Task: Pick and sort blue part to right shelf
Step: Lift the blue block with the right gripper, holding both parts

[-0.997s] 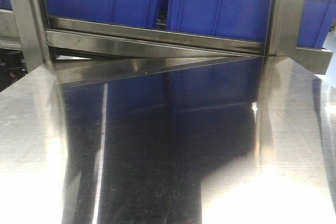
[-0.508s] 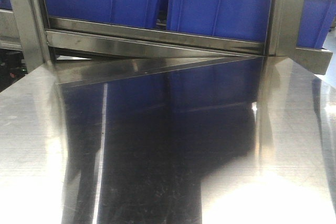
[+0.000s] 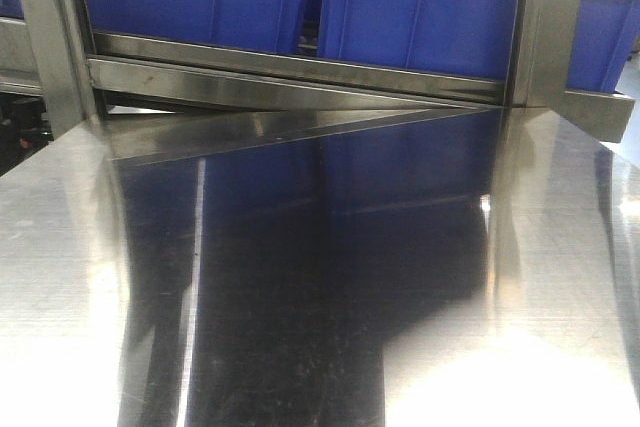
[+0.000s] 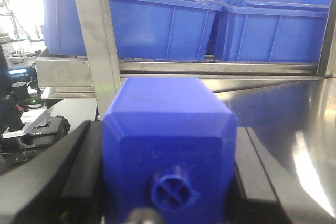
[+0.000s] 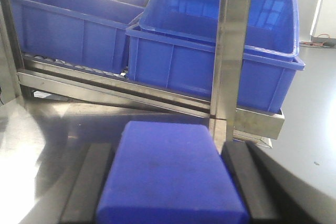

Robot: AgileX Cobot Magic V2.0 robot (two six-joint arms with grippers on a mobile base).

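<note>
Left pincer (image 4: 167,153) clamps a blue part (image 4: 168,124); right pincer (image 5: 165,182) clamps a second blue part (image 5: 168,163). Both sit short of the right shelf (image 5: 157,99), so placing is not yet done.

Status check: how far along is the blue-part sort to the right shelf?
Picking looks done: the left gripper is shut on a blue plastic block with a cross-marked round stub, the right gripper on a smooth blue plastic block. In hand: both held before the steel-framed shelf. Left: placing them; neither is in its large blue plastic bins yet.
</note>
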